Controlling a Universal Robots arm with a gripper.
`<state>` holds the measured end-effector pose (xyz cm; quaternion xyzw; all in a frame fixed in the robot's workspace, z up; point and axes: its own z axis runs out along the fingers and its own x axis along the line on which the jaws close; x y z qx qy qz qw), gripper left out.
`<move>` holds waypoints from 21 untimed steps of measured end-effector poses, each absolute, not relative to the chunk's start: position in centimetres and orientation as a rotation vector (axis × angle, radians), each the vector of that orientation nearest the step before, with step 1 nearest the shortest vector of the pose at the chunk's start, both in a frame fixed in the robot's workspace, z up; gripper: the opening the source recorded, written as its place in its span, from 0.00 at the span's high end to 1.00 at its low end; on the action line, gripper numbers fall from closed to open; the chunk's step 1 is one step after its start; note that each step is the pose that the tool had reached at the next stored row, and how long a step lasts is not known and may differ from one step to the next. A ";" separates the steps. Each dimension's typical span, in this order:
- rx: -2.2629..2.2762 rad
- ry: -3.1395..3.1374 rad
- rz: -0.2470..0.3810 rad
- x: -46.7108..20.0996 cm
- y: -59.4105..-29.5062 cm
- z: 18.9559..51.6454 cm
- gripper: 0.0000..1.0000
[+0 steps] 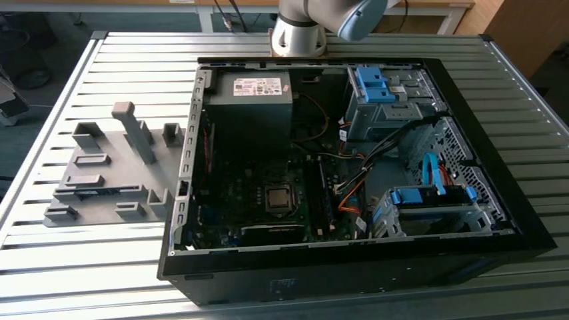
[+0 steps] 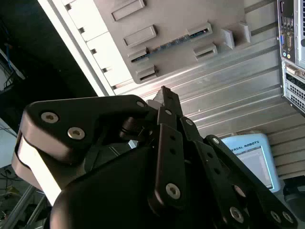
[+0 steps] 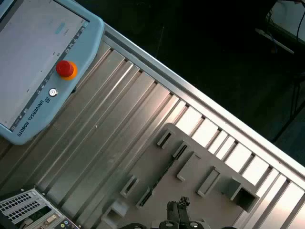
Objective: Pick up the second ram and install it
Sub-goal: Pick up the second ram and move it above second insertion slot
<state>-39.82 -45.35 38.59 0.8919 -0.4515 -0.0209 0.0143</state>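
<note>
The second ram [image 2: 174,42] stands on its long edge in a slot of the grey fixture [image 2: 181,19], untouched, so both pickup and installing are left to do; the gripper [image 2: 164,93] hangs well above the fixture, its fingers [image 2: 167,99] drawn together with nothing between them; low blocks [image 2: 206,50] flank the ram, and taller posts [image 1: 133,130] stand elsewhere on the fixture; the open computer case [image 1: 356,273] sits just beside the fixture; the edge of the surface [image 1: 89,267] runs near the fixture's other side; the air over the fixture is open.
</note>
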 end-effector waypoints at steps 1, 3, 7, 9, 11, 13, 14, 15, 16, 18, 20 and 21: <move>2.769 -1.421 -0.065 -39.8 -45.4 38.6 0.89; 2.769 -1.421 -0.065 -39.8 -45.4 38.6 0.89; 2.763 -1.433 -0.066 -39.8 -45.3 38.6 0.89; 2.763 -1.433 -0.066 -39.8 -45.3 38.6 0.89; 2.763 -1.434 -0.066 -39.8 -45.3 38.6 0.89; 2.763 -1.434 -0.066 -39.8 -45.4 38.6 0.89; 2.763 -1.434 -0.066 -39.8 -45.4 38.6 0.89; 2.763 -1.434 -0.066 -39.8 -45.3 38.6 0.89; 2.763 -1.434 -0.066 -39.8 -45.4 38.6 0.89; 2.762 -1.435 -0.066 -39.8 -45.4 38.6 0.89; 2.756 -1.448 -0.066 -39.8 -45.4 38.6 0.89; 2.750 -1.460 -0.066 -39.8 -45.4 38.6 0.89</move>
